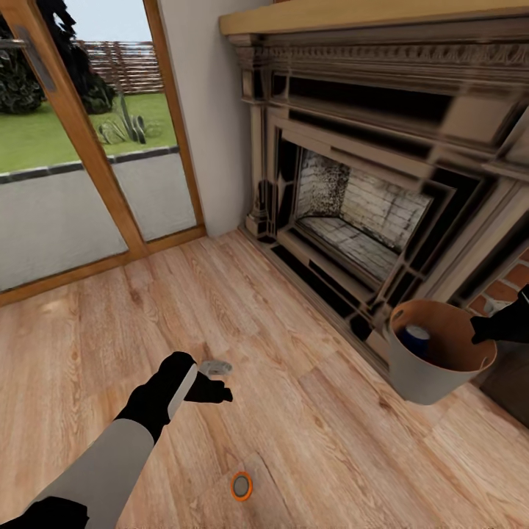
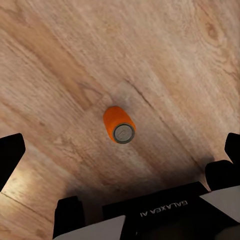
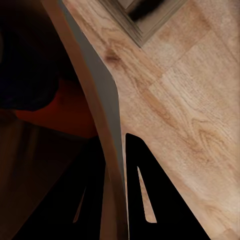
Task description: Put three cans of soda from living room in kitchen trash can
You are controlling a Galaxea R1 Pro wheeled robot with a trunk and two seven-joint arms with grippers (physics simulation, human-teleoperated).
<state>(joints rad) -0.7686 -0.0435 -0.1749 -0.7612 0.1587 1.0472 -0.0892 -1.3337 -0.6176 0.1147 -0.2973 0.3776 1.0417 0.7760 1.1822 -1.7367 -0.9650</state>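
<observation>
Right pincer apparently grips trash can; blue can inside.

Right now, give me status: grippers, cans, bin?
Left gripper open above orange can on floor. Right gripper shut on bin wall; blue can inside. Nothing blocking.

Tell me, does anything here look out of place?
Yes. An orange soda can stands alone on the wood floor, and the trash can hangs tilted above the floor, its rim pinched by the right end effector, a blue can inside.

So I count three soda cans: one orange, one blue, one red-orange. One trash can, two grippers.
</observation>
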